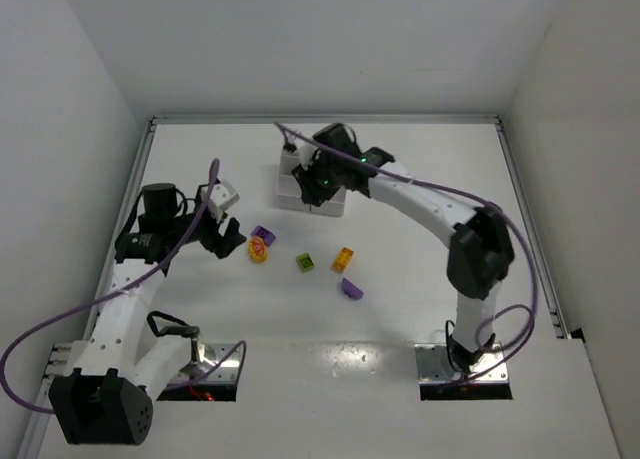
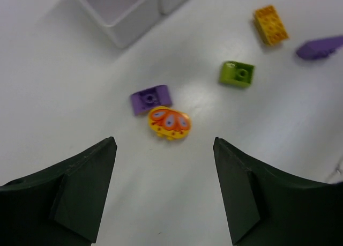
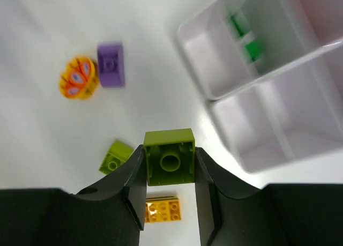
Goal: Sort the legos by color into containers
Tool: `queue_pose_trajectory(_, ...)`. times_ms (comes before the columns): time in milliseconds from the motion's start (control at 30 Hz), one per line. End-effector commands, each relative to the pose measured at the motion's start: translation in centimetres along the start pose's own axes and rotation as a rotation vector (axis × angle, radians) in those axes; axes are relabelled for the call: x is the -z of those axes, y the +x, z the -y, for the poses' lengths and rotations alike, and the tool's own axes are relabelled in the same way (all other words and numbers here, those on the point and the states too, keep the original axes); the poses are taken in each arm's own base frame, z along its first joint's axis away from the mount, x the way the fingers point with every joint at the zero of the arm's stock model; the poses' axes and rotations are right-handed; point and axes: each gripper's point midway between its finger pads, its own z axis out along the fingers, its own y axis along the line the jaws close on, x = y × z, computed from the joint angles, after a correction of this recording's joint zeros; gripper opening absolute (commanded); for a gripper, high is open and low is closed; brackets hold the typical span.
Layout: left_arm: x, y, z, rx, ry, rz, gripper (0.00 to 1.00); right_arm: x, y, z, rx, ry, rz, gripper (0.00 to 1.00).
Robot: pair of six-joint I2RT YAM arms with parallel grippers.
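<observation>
- Nearest the arm bases, a purple wedge piece (image 1: 350, 288) lies alone on the table (image 1: 420, 229). Its sloped top likely gives poor purchase, so its flat sides look like the place to pinch.
- Just beyond it, a loose lime brick (image 1: 305, 263) and an orange-yellow brick (image 1: 343, 259) sit near each other without touching.
- These bricks look light, stiff and smooth. A narrow pinch across two flat opposite faces should hold one, while an off-centre pinch could let it twist or pop out.
- The left gripper (image 2: 163, 149) hangs with its jaws wide and nothing between them. It is above a round yellow-orange piece (image 2: 169, 123), and a purple brick (image 2: 150, 99) lies just past that.
- The round piece has a domed top and curved edge, so it probably slips easily.
- Farther off, the right gripper (image 3: 170, 165) is clamped on a second lime brick (image 3: 170, 156), squeezing its flat sides.
- Farthest is the white tray (image 3: 209, 104). One compartment holds darker green bricks (image 3: 246, 39).
- The top view hides most of the tray and the gripped brick under the right gripper.
- The wrist view cuts off the other compartments, and the green bricks are too blurred to count.
- I cannot tell whether the purple brick touches the round piece.
</observation>
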Motion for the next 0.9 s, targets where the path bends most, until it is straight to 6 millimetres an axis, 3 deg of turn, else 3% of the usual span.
queue_pose_trajectory(0,-2.1,1.3,5.3,-0.083,0.307,-0.012,0.79,7.3,-5.3,2.0,0.000,0.045,0.192,0.00)
queue_pose_trajectory(67,-4.0,0.7,5.9,-0.059,0.329,-0.043,0.79,9.2,-3.8,4.4,-0.041,0.113,0.161,0.00)
queue_pose_trajectory(133,-6.2,1.9,5.6,-0.042,0.304,-0.128,0.78,10.2,-1.7,7.0,-0.113,0.170,0.124,0.00)
queue_pose_trajectory(167,-6.9,1.3,6.8,-0.077,0.341,-0.139,0.78,11.0,-1.0,7.8,-0.151,0.188,0.117,0.00)
queue_pose_trajectory(300,-9.9,1.6,8.3,-0.142,0.368,-0.184,0.78,11.9,2.0,10.5,-0.295,0.223,0.093,0.00)
queue_pose_trajectory(367,-11.1,1.7,7.8,-0.173,0.315,-0.198,0.78,12.6,3.0,11.5,-0.331,0.239,0.098,0.00)
queue_pose_trajectory(567,-14.9,2.9,7.4,-0.232,0.265,-0.250,0.78,13.7,4.1,13.2,-0.370,0.270,0.102,0.00)
queue_pose_trajectory(767,-16.5,4.6,9.7,-0.276,0.354,-0.290,0.78,14.5,5.2,14.0,-0.396,0.291,0.094,0.00)
queue_pose_trajectory(867,-16.7,4.5,10.4,-0.275,0.383,-0.284,0.78,14.7,5.5,14.0,-0.404,0.289,0.095,0.00)
